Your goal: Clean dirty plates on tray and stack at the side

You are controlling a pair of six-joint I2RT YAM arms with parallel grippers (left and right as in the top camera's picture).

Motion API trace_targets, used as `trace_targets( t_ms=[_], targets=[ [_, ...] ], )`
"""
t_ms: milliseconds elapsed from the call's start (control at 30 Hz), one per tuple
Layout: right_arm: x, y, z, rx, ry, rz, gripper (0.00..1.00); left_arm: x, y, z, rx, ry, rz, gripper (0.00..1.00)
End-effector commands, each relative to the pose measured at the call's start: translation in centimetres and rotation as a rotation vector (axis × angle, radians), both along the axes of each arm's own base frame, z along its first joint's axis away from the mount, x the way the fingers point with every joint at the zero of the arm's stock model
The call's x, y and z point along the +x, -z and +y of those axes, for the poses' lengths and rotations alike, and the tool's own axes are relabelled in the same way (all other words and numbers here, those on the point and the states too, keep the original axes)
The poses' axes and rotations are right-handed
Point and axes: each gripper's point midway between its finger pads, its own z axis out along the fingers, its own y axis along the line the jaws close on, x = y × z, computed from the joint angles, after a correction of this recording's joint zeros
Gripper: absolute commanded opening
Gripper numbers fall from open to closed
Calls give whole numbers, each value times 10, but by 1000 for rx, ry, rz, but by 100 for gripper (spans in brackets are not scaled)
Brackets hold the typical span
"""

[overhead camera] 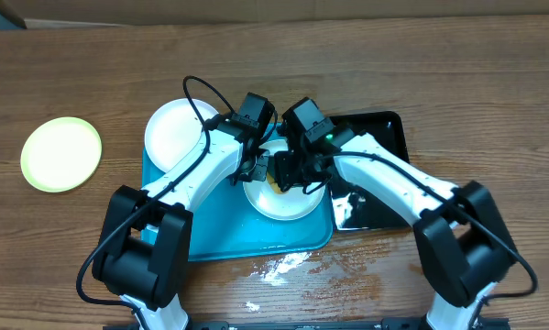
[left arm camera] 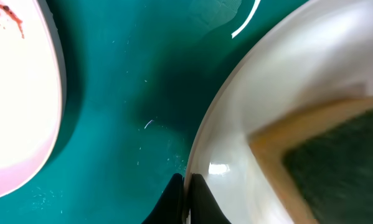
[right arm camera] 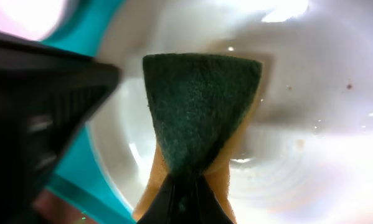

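The work surface is a brown wooden table (overhead camera: pixel 439 55). The turquoise tray (overhead camera: pixel 228 229) sits near the middle of the table's near edge, with a black tray (overhead camera: pixel 384 137) just beside its right side. Status: one of three plates appears finished. The yellow-green plate (overhead camera: pixel 61 154) lies flat off the tray, near the table's left edge, and shows no smear that I can make out. It is the only plate at the side, so no stack exists yet. The white plate (overhead camera: pixel 292 206) in work lies on the tray near its right edge, about midway along it. My left gripper (left arm camera: pixel 187 183) is clenched on that plate's rim, which I judge steadies it. My right gripper (right arm camera: pixel 185 184) is clamped on a sponge (right arm camera: pixel 198 106), green scouring face toward the wrist camera, held over the plate's bowl; contact I cannot confirm. Small brown specks show on this plate, so I judge the scrub incomplete. The second white plate (overhead camera: pixel 176 133) occupies the tray's far left corner and carries a red-brown smear: not yet cleaned. Orientation: the plates are round, have no long axis, and lie face up; whether the gripped one is tipped I cannot tell. The tray's long axis runs left to right, roughly parallel to the table's near edge. The sponge's long axis runs straight out from my right fingertips.
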Motion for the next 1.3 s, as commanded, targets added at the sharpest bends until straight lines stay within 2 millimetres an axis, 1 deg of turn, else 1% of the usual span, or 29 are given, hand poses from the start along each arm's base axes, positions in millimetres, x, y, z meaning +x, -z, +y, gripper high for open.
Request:
trace_targets(
  t_ms=[0,100,267,467,567,733,833,900,967,1100,1200,1233,1267],
  targets=[
    [-4,21,3,-13,5,51,4,-3,9,5,16,-11,28,4],
    [4,28,1,-30,17,25,4,-4,9,6,19,-11,28,4],
    [29,32,-25,-112,90,-40,4,-6,9,8,26,-9,39,4],
    [49,31,-45,-111,155,-57,4,-6,9,15,31,-21,49,4],
    [56,31,-51,-111,180,-68,4,-5,9,18,31,-28,51,4],
    [63,32,-58,-140,200,-96,4,-5,9,19,31,-31,52,4],
    [75,28,-56,-126,221,-139,4,-5,9,19,31,-31,52,4],
    [85,20,-55,-104,245,-158,4,-6,9,19,31,-30,52,4],
    [94,6,-53,-74,252,-175,4,-6,9,19,31,-30,52,4],
    [113,-39,-54,-23,278,-242,4,-5,9,19,31,-30,52,4],
    [116,-66,-52,6,281,-283,4,-5,9,19,31,-31,52,4],
    [114,-73,-50,22,274,-288,4,-5,9,19,31,-31,52,4],
    [110,-77,-46,36,262,-283,4,-5,9,19,31,-31,52,4]
  ],
)
